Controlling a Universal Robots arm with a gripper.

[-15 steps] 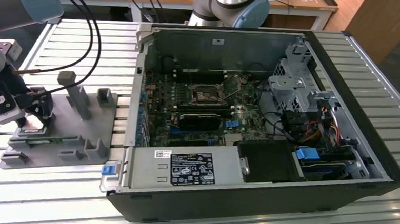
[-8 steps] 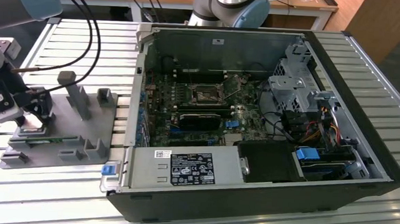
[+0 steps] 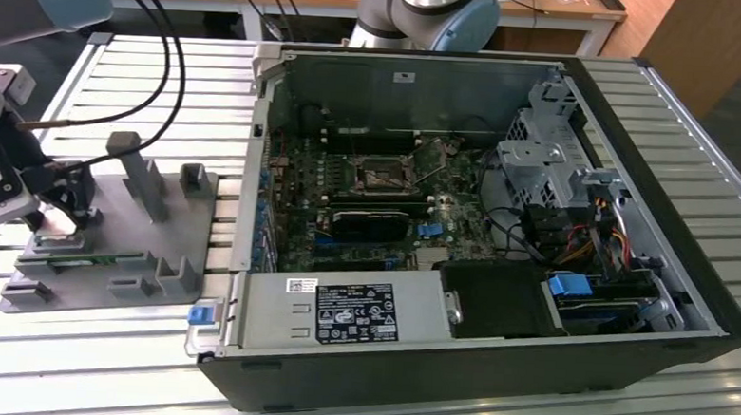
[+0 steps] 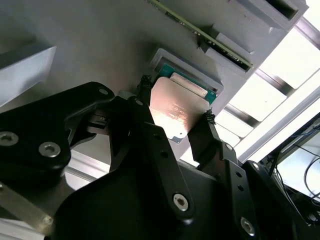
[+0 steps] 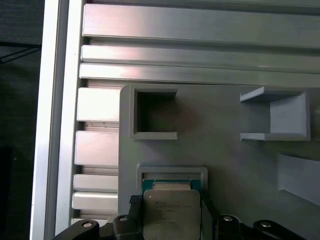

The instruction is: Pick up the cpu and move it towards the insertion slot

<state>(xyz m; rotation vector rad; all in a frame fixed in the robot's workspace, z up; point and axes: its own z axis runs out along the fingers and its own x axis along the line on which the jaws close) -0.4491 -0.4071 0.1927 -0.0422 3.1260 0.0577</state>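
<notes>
**Exterior view.** My hand (image 3: 71, 209), black and two-fingered, hangs over the flat grey plastic fixture (image 3: 134, 238). The fixture lies near the exterior view's left edge of the slatted aluminium surface (image 3: 711, 140). Black cables (image 3: 163, 54) arc over the surface near my hand.

**Second wrist view.** The two black fingers (image 4: 215, 142) stand narrow and press against opposite edges of the cpu (image 4: 172, 112). It is a small flat square chip with a silvery metal top and a thin green rim. It is gripped at its sides, with the metal top facing the camera. A thin green memory strip (image 4: 200, 35) is held in grey holders of the fixture, near the chip.

**First wrist view.** The cpu (image 5: 171, 215) sits over a shallow raised grey pocket (image 5: 172, 171) of the fixture. I cannot tell whether it rests in that pocket or is just clear of it. Beyond the pocket, the same fixture carries a square grey box-shaped recess (image 5: 127, 112) and a grey U-shaped bracket (image 5: 287, 117). Both are apart from the chip.

**Exterior view, task target.** The insertion slot (image 3: 383, 175) is a small square socket with a silver metal frame and a dark centre. It lies on the motherboard inside the open black computer case (image 3: 463, 379). The case takes up the middle of the surface and reaches towards its edge at the exterior view's right. The slot is well apart from my hand and the chip, with the case's wall between them.
</notes>
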